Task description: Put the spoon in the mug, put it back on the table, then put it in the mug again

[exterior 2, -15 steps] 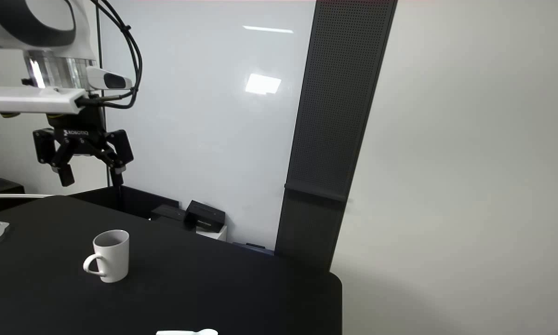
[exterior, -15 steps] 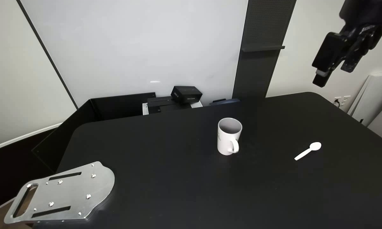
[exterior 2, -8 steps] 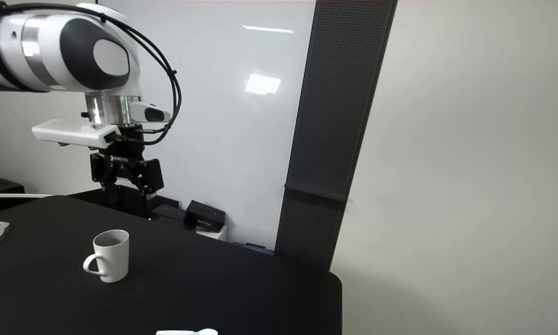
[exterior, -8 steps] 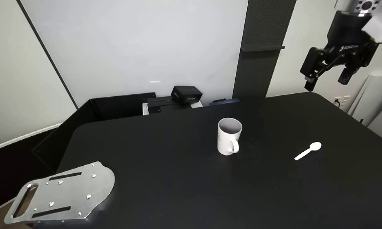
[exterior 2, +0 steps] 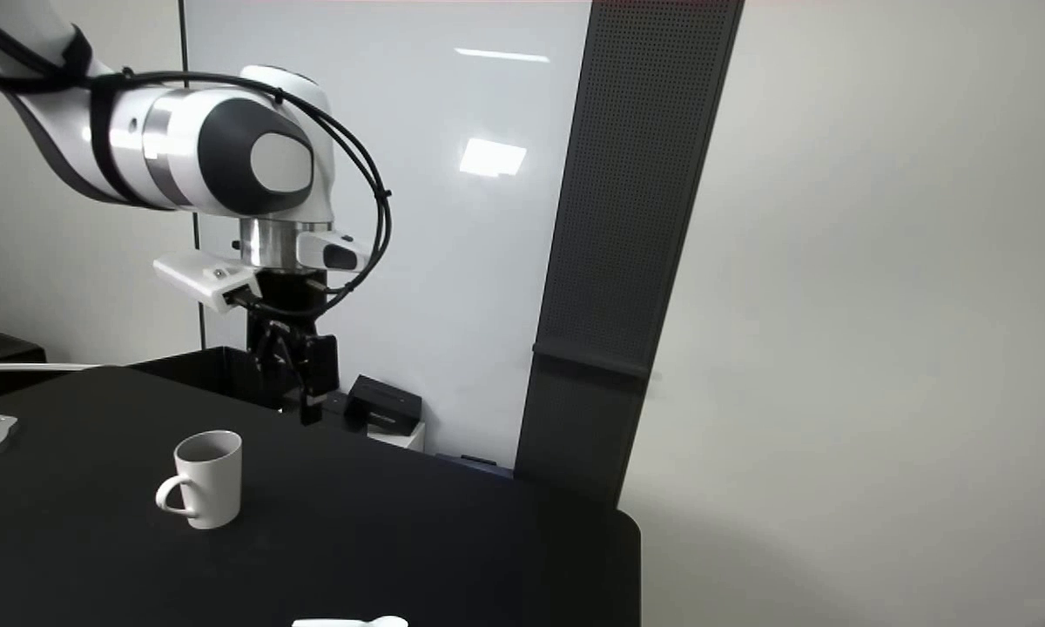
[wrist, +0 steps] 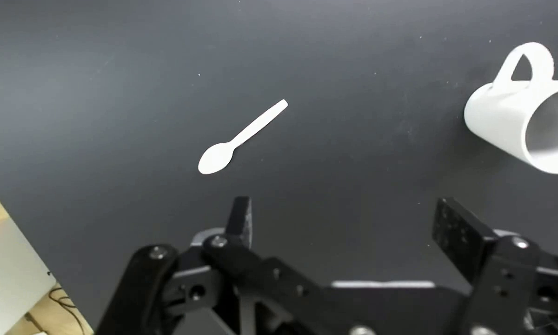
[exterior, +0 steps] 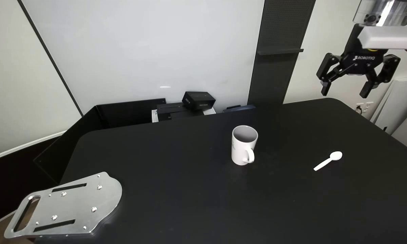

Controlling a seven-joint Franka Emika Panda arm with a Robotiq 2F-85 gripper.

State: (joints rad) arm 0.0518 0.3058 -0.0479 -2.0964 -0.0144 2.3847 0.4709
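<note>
The end effector (exterior: pixel 345 92) has come lower and turned; it is spread wide, higher than the mug (exterior: pixel 240 149). On the matte black bench (exterior: pixel 190 189) the mug stands upright; the spoon (exterior: pixel 333 157) lies well apart from it. In both exterior views, past the edge behind the mug, are black boxes (exterior: pixel 198 100) and a white panel (exterior: pixel 156 51). Wide room lies between mug and spoon.

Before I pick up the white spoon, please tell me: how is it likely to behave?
The spoon, slim and plastic-looking, is probably light and fairly stiff. Lying flat on the table, it may slide or swivel rather than roll if nudged.
</note>
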